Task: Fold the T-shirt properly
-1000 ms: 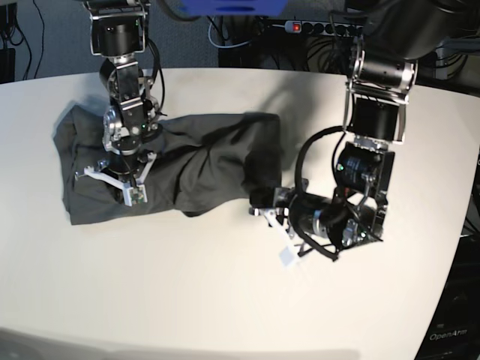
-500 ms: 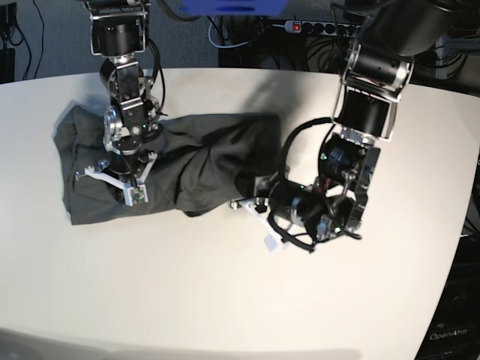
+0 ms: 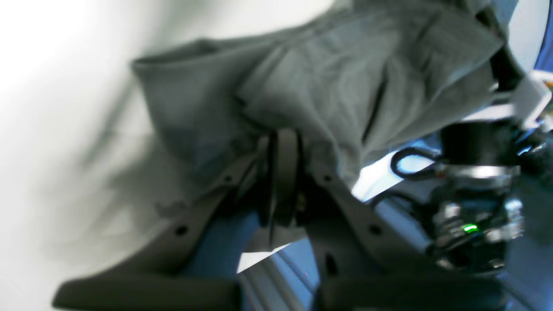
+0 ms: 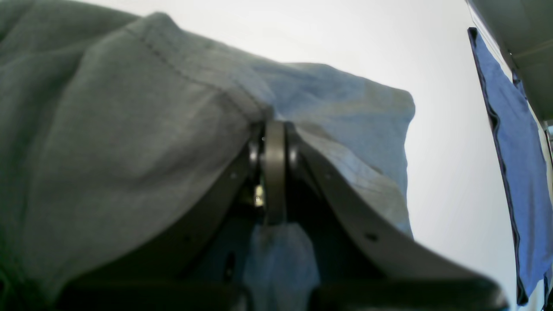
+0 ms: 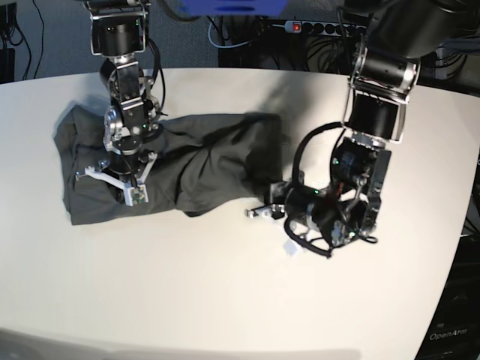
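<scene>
The T-shirt (image 5: 187,169), soft, light and limp, lies rumpled at the bench's (image 5: 225,300) ten o'clock; grip hems, not loose middle; both arms' jaws are clamped tight on its cloth.

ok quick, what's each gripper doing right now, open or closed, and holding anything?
Left gripper: closed, pinching the T-shirt at its edge.
Right gripper: closed, pinching a fold of the T-shirt.
</scene>
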Action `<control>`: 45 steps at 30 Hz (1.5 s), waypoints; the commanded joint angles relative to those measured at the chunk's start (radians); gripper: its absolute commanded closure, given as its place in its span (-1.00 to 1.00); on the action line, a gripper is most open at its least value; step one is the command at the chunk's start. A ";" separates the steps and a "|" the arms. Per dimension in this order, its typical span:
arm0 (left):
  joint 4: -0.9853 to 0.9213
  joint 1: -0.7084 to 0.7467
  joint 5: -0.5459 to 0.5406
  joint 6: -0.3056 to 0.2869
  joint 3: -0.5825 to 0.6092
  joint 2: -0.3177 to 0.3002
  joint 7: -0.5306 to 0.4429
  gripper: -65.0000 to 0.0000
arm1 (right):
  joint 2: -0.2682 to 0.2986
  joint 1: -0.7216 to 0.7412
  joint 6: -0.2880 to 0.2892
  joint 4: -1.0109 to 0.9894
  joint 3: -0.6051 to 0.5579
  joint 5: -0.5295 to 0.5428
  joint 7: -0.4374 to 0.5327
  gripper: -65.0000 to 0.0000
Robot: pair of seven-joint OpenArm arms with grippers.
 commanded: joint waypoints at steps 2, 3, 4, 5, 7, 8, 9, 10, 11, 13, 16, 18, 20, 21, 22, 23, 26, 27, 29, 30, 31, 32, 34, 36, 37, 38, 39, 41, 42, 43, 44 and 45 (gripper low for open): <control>0.020 -0.029 -0.016 0.000 -0.050 -0.001 -0.003 0.94 | -0.007 -0.062 0.122 -0.071 -0.010 -0.040 -0.171 1.00; 0.020 -0.029 -0.017 0.000 -0.073 -0.003 -0.003 0.94 | -0.001 -0.062 0.122 -0.071 -0.010 -0.040 -0.171 1.00; 0.020 -0.029 -0.017 0.000 -0.088 -0.003 -0.003 0.94 | 0.002 -0.062 0.122 -0.071 -0.010 -0.040 -0.171 1.00; 0.020 -0.029 -0.017 0.002 -0.095 -0.004 -0.003 0.94 | 0.003 -0.062 0.122 -0.071 -0.010 -0.040 -0.171 1.00; 0.020 -0.029 -0.017 0.002 -0.078 -0.024 -0.003 0.94 | 0.005 -0.062 0.122 -0.071 -0.010 -0.040 -0.171 1.00; 0.020 -0.027 -0.017 0.002 -0.061 -0.030 -0.003 0.94 | 0.005 -0.062 0.122 -0.071 -0.010 -0.040 -0.171 1.00; 0.020 -0.027 -0.017 0.002 -0.038 -0.035 -0.003 0.94 | 0.006 -0.062 0.122 -0.071 -0.010 -0.040 -0.171 1.00; 0.020 -0.026 -0.017 0.002 -0.019 -0.035 -0.003 0.94 | 0.008 -0.062 0.122 -0.071 -0.010 -0.040 -0.171 1.00; 0.020 -0.024 -0.016 0.002 -0.006 -0.037 -0.003 0.94 | 0.016 -0.062 0.122 -0.071 -0.010 -0.040 -0.171 1.00; 0.019 -0.021 -0.007 0.002 0.011 -0.030 -0.003 0.94 | 0.017 -0.062 0.122 -0.071 -0.010 -0.040 -0.171 1.00; 0.013 -0.021 -0.004 0.002 0.042 -0.027 -0.003 0.94 | 0.017 -0.062 0.122 -0.071 -0.010 -0.040 -0.171 1.00; 0.011 -0.021 -0.002 0.003 0.053 -0.027 -0.003 0.94 | 0.017 -0.062 0.122 -0.071 -0.010 -0.040 -0.171 1.00; 0.011 -0.021 0.019 0.014 0.050 -0.027 -0.003 0.94 | 0.017 -0.062 0.122 -0.071 -0.010 -0.040 -0.171 1.00; 0.011 -0.021 0.038 0.025 0.050 -0.027 -0.003 0.94 | 0.017 -0.062 0.122 -0.071 -0.010 -0.040 -0.171 1.00; 0.011 -0.019 0.055 0.030 0.053 -0.027 -0.003 0.94 | 0.017 -0.062 0.122 -0.071 -0.010 -0.040 -0.171 1.00; 0.011 -0.019 0.067 0.030 0.056 -0.027 -0.003 0.94 | 0.017 -0.062 0.122 -0.071 -0.010 -0.040 -0.171 1.00; 0.009 -0.012 0.082 0.034 0.057 -0.006 -0.004 0.94 | 0.017 -0.062 0.122 -0.071 -0.010 -0.040 -0.169 1.00; 0.009 -0.006 0.095 0.040 0.057 -0.001 -0.015 0.94 | 0.016 -0.062 0.122 -0.071 -0.010 -0.040 -0.169 1.00; 0.005 0.001 0.124 0.039 0.057 0.016 -0.035 0.94 | 0.016 -0.062 0.122 -0.071 -0.010 -0.040 -0.169 1.00; -0.009 0.005 0.139 0.039 0.057 0.029 -0.041 0.94 | 0.016 -0.062 0.122 -0.071 -0.010 -0.040 -0.169 1.00; -0.029 0.005 0.154 0.037 0.057 0.042 -0.047 0.94 | 0.016 -0.062 0.122 -0.071 -0.010 -0.040 -0.169 1.00; -0.052 0.005 0.170 0.036 0.057 0.054 -0.053 0.94 | 0.016 -0.062 0.122 -0.071 -0.010 -0.040 -0.169 1.00; -0.096 0.004 0.193 0.033 0.057 0.080 -0.079 0.94 | 0.016 -0.062 0.122 -0.071 -0.010 -0.040 -0.169 1.00; -0.127 0.004 0.199 0.033 0.057 0.097 -0.111 0.94 | 0.017 -0.062 0.122 -0.071 -0.010 -0.040 -0.169 1.00; -0.138 0.004 0.194 0.033 0.057 0.105 -0.125 0.94 | 0.019 -0.062 0.122 -0.071 -0.010 -0.040 -0.169 1.00; -0.142 0.004 0.191 0.033 0.057 0.117 -0.134 0.94 | 0.019 -0.062 0.122 -0.071 -0.010 -0.040 -0.169 1.00; -0.142 0.004 0.191 0.033 0.057 0.131 -0.137 0.94 | 0.019 -0.062 0.122 -0.071 -0.010 -0.040 -0.169 1.00; -0.138 0.002 0.191 0.033 0.057 0.152 -0.134 0.94 | 0.019 -0.062 0.122 -0.071 -0.010 -0.040 -0.169 1.00; -0.138 0.001 0.191 0.033 0.057 0.164 -0.133 0.94 | 0.019 -0.062 0.122 -0.071 -0.010 -0.040 -0.169 1.00; -0.136 -0.001 0.191 0.033 0.057 0.180 -0.133 0.94 | 0.019 -0.062 0.122 -0.071 -0.010 -0.040 -0.169 1.00; -0.136 -0.002 0.191 0.033 0.057 0.192 -0.133 0.94 | 0.019 -0.062 0.122 -0.071 -0.010 -0.040 -0.169 1.00; -0.136 -0.010 0.191 0.033 0.057 0.204 -0.131 0.94 | 0.019 -0.062 0.122 -0.071 -0.010 -0.040 -0.169 1.00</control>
